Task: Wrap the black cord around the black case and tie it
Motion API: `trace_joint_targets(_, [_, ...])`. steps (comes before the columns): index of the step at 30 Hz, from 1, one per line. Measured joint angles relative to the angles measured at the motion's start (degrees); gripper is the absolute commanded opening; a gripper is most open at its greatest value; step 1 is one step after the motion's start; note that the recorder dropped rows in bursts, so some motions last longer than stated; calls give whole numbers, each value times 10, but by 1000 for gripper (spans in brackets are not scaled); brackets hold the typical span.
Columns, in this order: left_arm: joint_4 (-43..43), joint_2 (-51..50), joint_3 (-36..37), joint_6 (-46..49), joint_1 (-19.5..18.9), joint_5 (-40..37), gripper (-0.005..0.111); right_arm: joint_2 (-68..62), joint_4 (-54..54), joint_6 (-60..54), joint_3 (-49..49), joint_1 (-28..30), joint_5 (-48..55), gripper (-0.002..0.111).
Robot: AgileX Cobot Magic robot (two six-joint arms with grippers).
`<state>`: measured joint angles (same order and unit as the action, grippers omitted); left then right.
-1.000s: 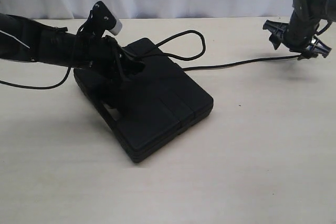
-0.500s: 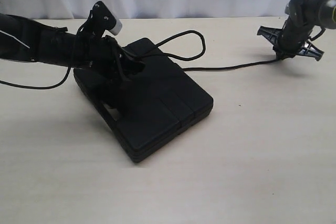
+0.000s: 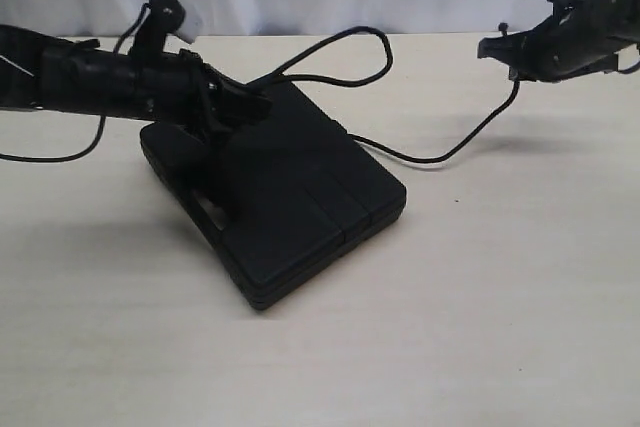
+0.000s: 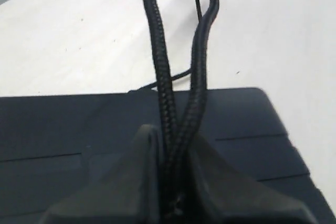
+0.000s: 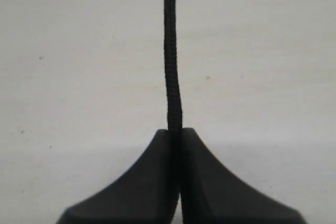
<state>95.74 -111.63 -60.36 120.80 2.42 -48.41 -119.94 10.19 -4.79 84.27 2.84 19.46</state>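
We judge the task to be at an early stage: no turn of the black cord crosses the top of the black case, and no knot is tied. The left gripper is clamped on two strands of the cord above the case's far corner. The right gripper, above the table well to the right, pinches one strand near its knotted tip. Between them the cord sags to the table and meets the case's right edge (whether it passes beneath, we cannot tell). Wrapping and tying are both left. The case lies flat, matte and rectangular, with a handle slot at its near-left end. The cord is thin and braided.
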Motion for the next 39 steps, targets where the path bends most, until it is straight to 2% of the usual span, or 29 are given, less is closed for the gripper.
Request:
trace_joint_targets(3, [0,0,0,-5,-31,-61,0,67,163,-242,-119,-18,-93,4])
trace_joint_targets(6, [-2,-1,0,-15,-46,-85,0,122,287,-477,-192,-49,-128,4])
trace_joint_targets(9, [-4,-1,0,-30,-55,-93,0,155,368,-628,-232,-90,-133,4])
trace_joint_targets(13, [-7,-1,0,-56,-73,-98,0,177,417,-740,-242,-139,-105,4])
trace_joint_targets(18, [-12,-1,0,-94,-96,-99,0,183,426,-799,-242,-193,-83,4])
trace_joint_targets(25, [-36,-1,0,-122,-99,-111,0,183,426,-813,-242,-258,-121,4])
trace_joint_targets(29, [-46,-4,0,-127,-100,-117,0,183,426,-811,-237,-269,-129,4])
trace_joint_targets(33, [-38,-36,-6,-134,-118,-143,0,183,426,-785,-224,-270,-133,4])
trace_joint_targets(35, [-37,-66,-23,-145,-130,-182,0,183,428,-779,-221,-270,-133,4])
trace_joint_targets(39, [-38,-115,-60,-187,-140,-201,0,183,434,-775,-221,-270,-133,4])
